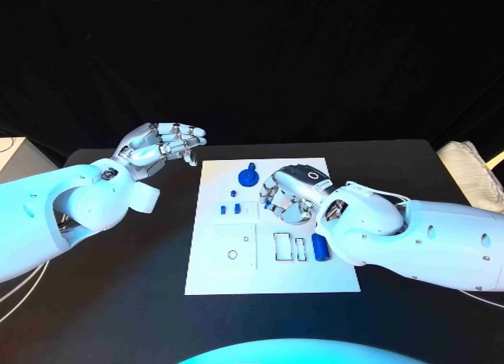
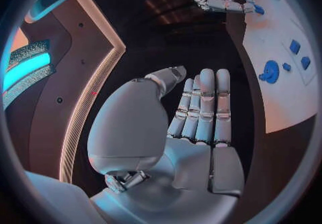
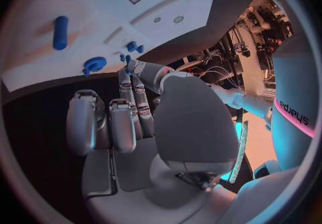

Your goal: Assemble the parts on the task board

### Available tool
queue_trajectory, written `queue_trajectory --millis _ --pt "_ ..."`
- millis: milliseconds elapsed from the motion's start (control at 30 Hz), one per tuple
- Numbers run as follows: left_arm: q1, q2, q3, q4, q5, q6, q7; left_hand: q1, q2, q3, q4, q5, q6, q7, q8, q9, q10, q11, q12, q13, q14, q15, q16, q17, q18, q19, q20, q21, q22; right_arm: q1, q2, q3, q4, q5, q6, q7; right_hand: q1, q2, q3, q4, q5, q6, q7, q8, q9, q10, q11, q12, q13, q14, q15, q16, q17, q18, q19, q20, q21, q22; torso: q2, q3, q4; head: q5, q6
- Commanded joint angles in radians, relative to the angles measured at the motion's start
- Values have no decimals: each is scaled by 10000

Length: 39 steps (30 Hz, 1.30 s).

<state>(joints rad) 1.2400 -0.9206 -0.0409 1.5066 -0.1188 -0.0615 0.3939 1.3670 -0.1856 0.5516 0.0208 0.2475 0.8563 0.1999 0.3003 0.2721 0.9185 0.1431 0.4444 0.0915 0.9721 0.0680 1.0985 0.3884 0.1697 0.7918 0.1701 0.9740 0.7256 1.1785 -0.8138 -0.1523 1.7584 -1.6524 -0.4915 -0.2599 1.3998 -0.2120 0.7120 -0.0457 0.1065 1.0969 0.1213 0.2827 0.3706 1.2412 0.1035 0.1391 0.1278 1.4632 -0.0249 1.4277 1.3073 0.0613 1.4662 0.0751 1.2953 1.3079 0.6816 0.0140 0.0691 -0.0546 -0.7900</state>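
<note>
The white task board lies in the middle of the black table. My right hand is well above its upper middle, thumb and a finger meeting on a small blue part, which also appears at its fingertips in the left wrist view. A round blue part stands just left of that hand, with several small blue pieces below it. A blue cylinder lies by the board's right edge. My left hand hovers left of the board's top corner, fingers apart, holding nothing.
Rectangular slots and a raised square plate sit in the board's lower half. Bare black table surrounds the board. A pale cushion lies at the table's far right and a white box at the far left.
</note>
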Motion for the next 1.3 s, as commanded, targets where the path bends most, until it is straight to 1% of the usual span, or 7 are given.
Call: queue_trajectory --millis 33,233,467,567,733,1000,1300 --pt "2 79 7 48 261 -286 211 -103 1 -55 -10 -43 -20 25 -20 -7 -62 -10 41 -9 68 23 -40 -10 135 35 -4 -57 -15 -233 250 -17 -32 -159 -16 244 31 114 21 -74 15 32 8 21 10 636 -551 -3 198 568 -67 -66 -8 -51 216 -72 43 1197 1 -7 14 138 7" --pt "2 167 5 84 335 -439 234 -103 4 -60 -11 -42 -7 20 -12 -4 -57 -13 50 -8 68 21 -41 -13 136 38 -3 -66 -21 -580 707 -50 -283 -253 139 172 27 116 30 -87 20 26 13 13 11 634 -547 -16 198 564 -65 -78 -30 -46 208 -72 18 1186 30 -5 0 269 1" --pt "2 204 3 102 406 -366 186 -106 0 -69 -12 -44 7 14 -2 -1 -58 -16 56 -9 66 20 -43 -16 137 40 -2 -77 -29 -761 983 -77 -553 -327 160 41 18 120 44 -102 26 17 19 1 11 628 -541 -35 198 559 -61 -90 -52 -43 204 -72 6 1182 30 -8 6 320 -48" --pt "1 201 3 105 474 -294 159 -123 -1 -81 -2 -44 17 14 4 1 -65 -14 58 -10 62 21 -47 -19 137 41 -1 -89 -37 -795 1033 -80 -578 -335 160 44 17 121 47 -105 29 16 20 0 12 628 -540 -39 198 561 -61 -86 -45 -43 203 -72 4 1182 38 0 8 308 -38" --pt "1 195 3 66 534 -233 129 -127 -5 -87 -1 -43 19 12 6 2 -76 -14 56 -13 60 21 -50 -22 137 42 0 -98 -43 -834 1087 -84 -598 -343 245 60 17 121 47 -105 29 16 20 0 12 628 -540 -39 198 561 -61 -86 -45 -43 203 -72 4 1182 27 6 15 301 -86" --pt "1 182 3 37 559 -151 99 -127 -5 -87 -1 -43 19 12 6 2 -76 -14 56 -13 60 21 -50 -22 137 42 0 -98 -43 -859 1157 -102 -712 -314 465 41 8 122 55 -119 40 14 23 -7 13 629 -536 -52 199 558 -58 -93 -60 -41 200 -72 -6 1178 34 5 -21 338 -122" --pt "1 184 3 28 562 -100 82 -127 -5 -87 -1 -43 19 12 6 2 -76 -14 56 -13 60 21 -50 -22 137 42 0 -98 -43 -893 1245 -125 -819 -366 542 -9 8 122 55 -119 40 14 23 -7 13 629 -536 -52 199 558 -58 -93 -60 -41 200 -72 -6 1178 35 6 3 360 -170"
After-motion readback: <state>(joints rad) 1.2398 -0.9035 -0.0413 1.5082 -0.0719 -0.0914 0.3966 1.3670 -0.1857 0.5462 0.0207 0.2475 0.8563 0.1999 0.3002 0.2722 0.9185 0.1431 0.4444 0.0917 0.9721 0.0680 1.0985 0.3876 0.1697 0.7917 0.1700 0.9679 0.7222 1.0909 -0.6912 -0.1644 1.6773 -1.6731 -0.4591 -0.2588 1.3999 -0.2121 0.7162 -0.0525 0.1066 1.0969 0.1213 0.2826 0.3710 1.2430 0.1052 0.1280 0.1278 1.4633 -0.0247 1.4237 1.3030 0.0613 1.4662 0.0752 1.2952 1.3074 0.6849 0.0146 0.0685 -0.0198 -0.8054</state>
